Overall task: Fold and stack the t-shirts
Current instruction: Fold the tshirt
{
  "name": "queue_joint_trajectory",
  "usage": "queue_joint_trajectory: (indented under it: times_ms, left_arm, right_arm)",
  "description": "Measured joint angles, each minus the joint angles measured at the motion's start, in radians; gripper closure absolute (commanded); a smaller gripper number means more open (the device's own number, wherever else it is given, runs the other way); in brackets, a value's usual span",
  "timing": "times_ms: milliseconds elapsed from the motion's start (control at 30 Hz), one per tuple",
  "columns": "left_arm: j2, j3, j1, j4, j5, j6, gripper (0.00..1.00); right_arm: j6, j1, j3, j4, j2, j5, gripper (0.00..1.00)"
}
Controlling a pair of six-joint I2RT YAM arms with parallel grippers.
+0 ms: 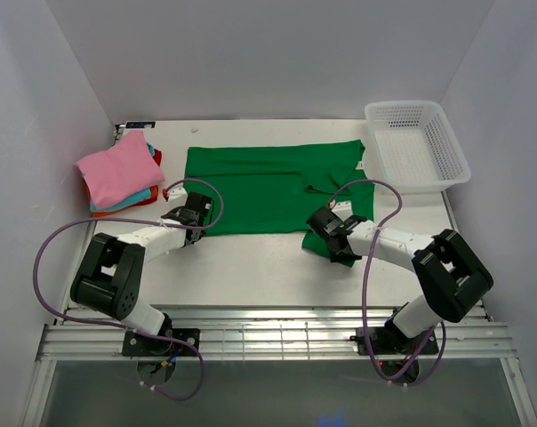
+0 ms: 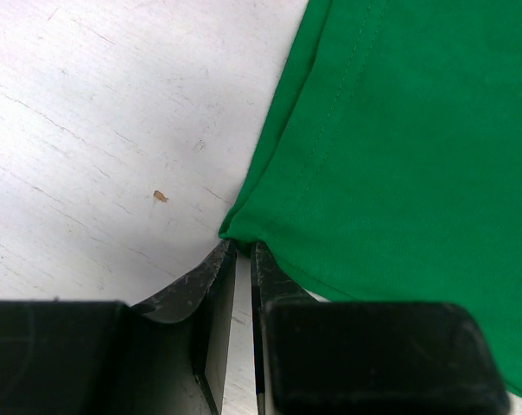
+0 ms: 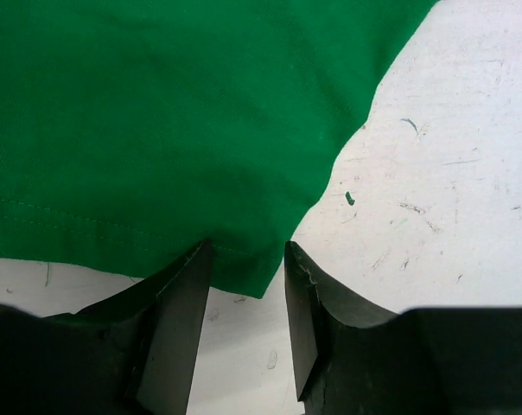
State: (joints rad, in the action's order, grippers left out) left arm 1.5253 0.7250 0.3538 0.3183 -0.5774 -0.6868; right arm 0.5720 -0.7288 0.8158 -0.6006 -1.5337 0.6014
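The bright green t-shirt lies spread flat across the middle of the table. My left gripper sits at its near left corner. In the left wrist view the jaws stand almost together, and that gripper pinches the corner of the green cloth at its tips. My right gripper rests at the shirt's near right part. In the right wrist view it is open, and a hemmed corner of the green shirt lies loose between the fingers. A stack of folded t-shirts, pink over teal-blue and orange-red, sits at the far left.
A white mesh basket stands at the far right, close to the shirt's right edge. White walls close in the table on three sides. Bare scratched tabletop lies between the shirt and the arm bases.
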Motion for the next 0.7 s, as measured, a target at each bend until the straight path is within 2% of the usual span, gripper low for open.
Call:
queue_joint_trajectory:
  times_ms: [267,400,500,567,700]
  left_arm:
    - [0.0,0.0,0.0,0.0,0.0,0.003,0.76]
    - [0.0,0.0,0.0,0.002,0.0,0.003,0.76]
    - [0.0,0.0,0.0,0.003,-0.001,0.003,0.76]
    - [0.0,0.0,0.0,0.003,-0.002,0.005,0.76]
    - [-0.001,0.0,0.0,0.005,-0.003,0.006,0.76]
  right_arm:
    - [0.016,0.003,-0.047,0.047,0.043,-0.008,0.57]
    - [0.023,0.003,-0.058,0.058,0.054,-0.022,0.68]
    - [0.025,0.002,-0.062,0.061,0.056,-0.034,0.71]
    - [0.026,0.002,-0.062,0.061,0.056,-0.038,0.71]
    - [0.03,-0.001,-0.065,0.058,0.061,-0.04,0.65]
